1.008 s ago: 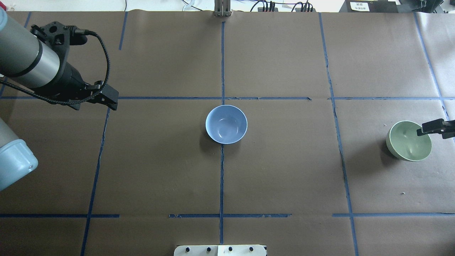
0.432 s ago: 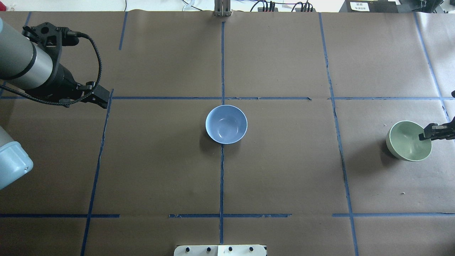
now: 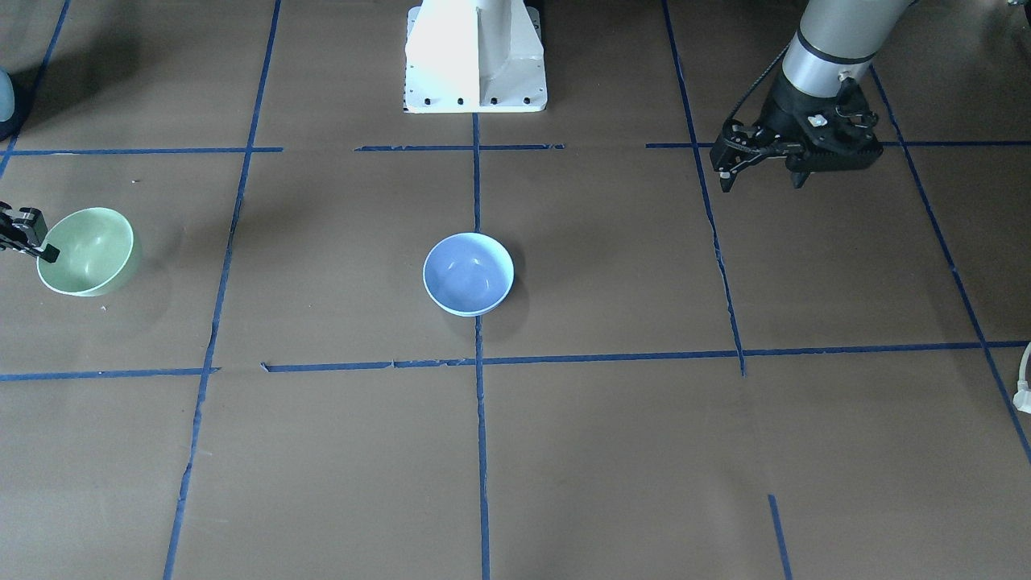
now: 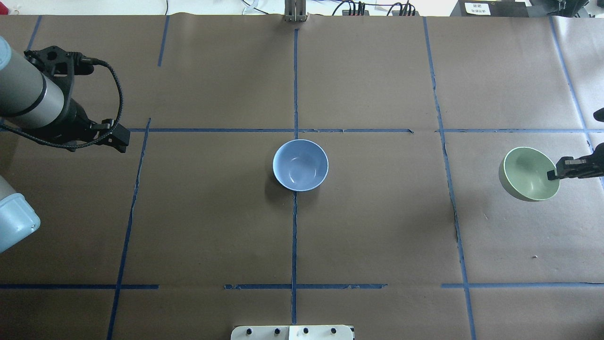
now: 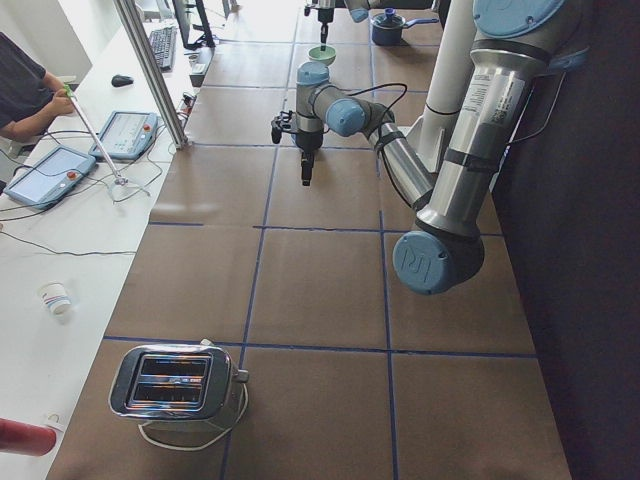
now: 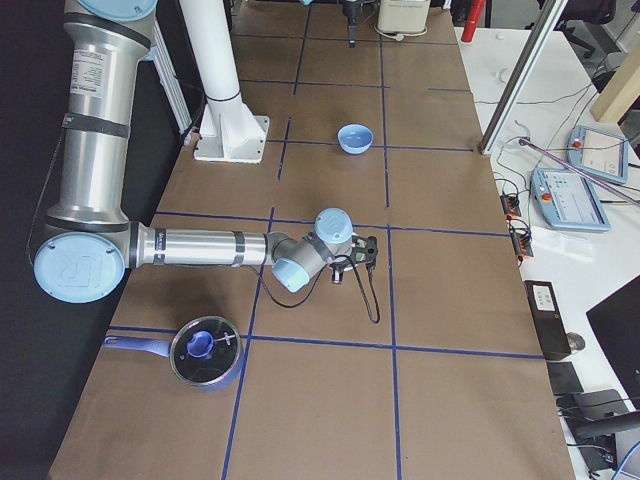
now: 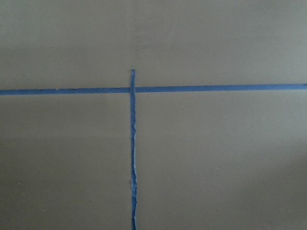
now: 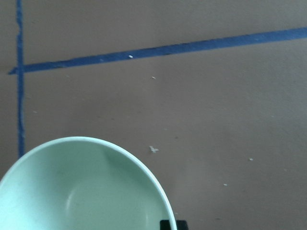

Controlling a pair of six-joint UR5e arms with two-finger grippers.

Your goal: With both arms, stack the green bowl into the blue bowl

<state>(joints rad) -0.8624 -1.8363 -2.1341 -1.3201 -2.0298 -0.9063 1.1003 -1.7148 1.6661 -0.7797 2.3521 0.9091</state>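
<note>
The green bowl [image 4: 526, 174] is at the table's right end, with its far-right rim held in my right gripper [image 4: 553, 174], which is shut on it. In the front view the green bowl [image 3: 89, 250] and right gripper [image 3: 40, 246] are at the left edge. The right wrist view shows the green bowl [image 8: 81, 191] close up, over brown paper. The blue bowl [image 4: 300, 165] stands alone at the table's middle, also in the front view [image 3: 469, 273]. My left gripper [image 4: 121, 140] hangs open and empty over the far left, well away from both bowls.
The white pedestal base [image 3: 475, 56] stands at the robot's side of the table. A toaster [image 5: 175, 385] sits past the left end. A lidded pot [image 6: 205, 350] sits near the right arm. Blue tape lines [image 7: 133, 143] cross the brown paper.
The right gripper has closed on the green bowl's rim and shifted the bowl a little toward the table's middle. The left arm has drawn back to the left.
</note>
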